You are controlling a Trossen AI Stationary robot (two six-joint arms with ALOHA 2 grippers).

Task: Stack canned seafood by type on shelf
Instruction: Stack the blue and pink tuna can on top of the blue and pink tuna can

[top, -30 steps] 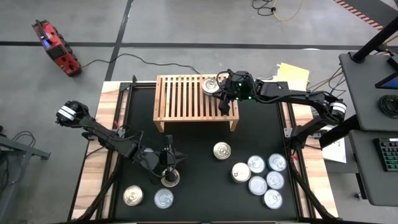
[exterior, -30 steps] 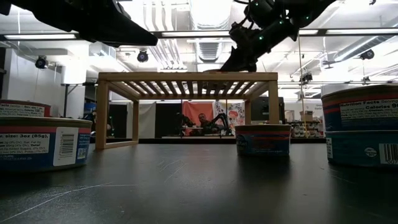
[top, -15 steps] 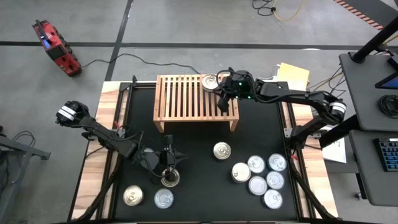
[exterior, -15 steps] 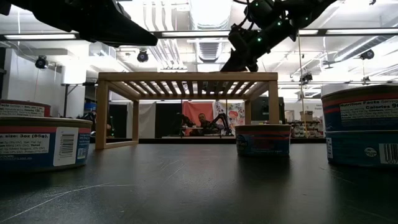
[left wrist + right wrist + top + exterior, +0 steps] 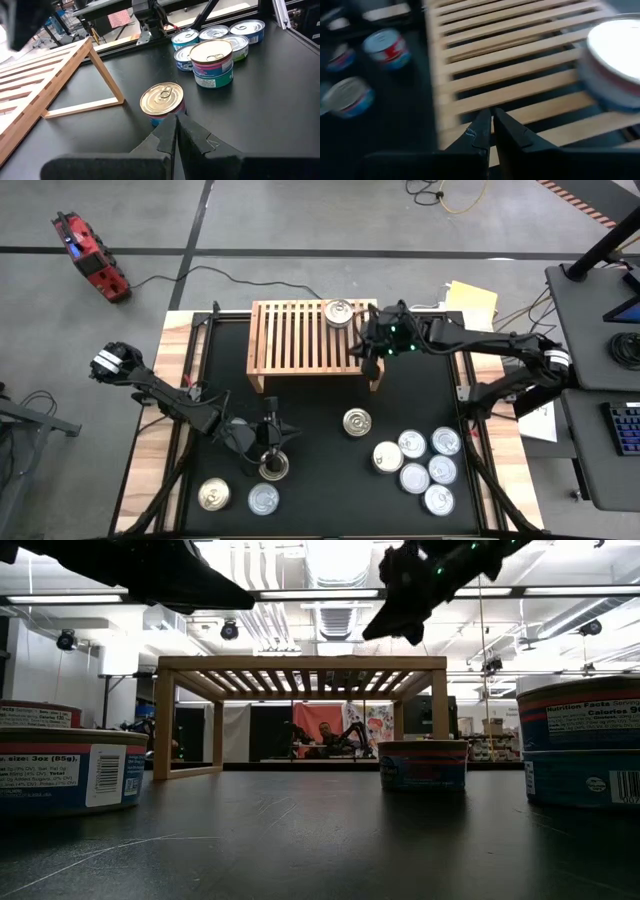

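- Black tabletop (image 5: 320,405) with wooden side strips, grey workshop floor all round, and the low light-wood slatted shelf (image 5: 300,335) sitting toward the back of the mat.
- So the one small round silver-lidded tin (image 5: 338,312) is now parked alone on the shelf's back right corner, flat on the slats. A moment ago the right gripper was right over it; now there's clear slat between them, so I'd call that placement done.
- Right gripper (image 5: 372,348) has slid off toward the shelf's right end and lifted. Its fingers are pressed together with nothing between them, which you can see nicely in its own wrist view, with that tin (image 5: 615,65) off to one side.
- That means one tin shelved, loads to go. A gold-lidded round tin (image 5: 356,421) sits alone mid-mat in front of the shelf, and a cluster of seven silver and gold tins (image 5: 418,463) waits at the front right.
- Left gripper (image 5: 268,442) hasn't budged over the last second: it hovers at the front left, just behind a gold-lidded tin (image 5: 273,468), fingers closed and empty.
- Two more tins, a gold one (image 5: 212,496) and a silver one (image 5: 263,498), lie at the front left edge.
- My guess is the next job is picking a matching tin to go on top of the shelved one, since sorting by type has barely started.
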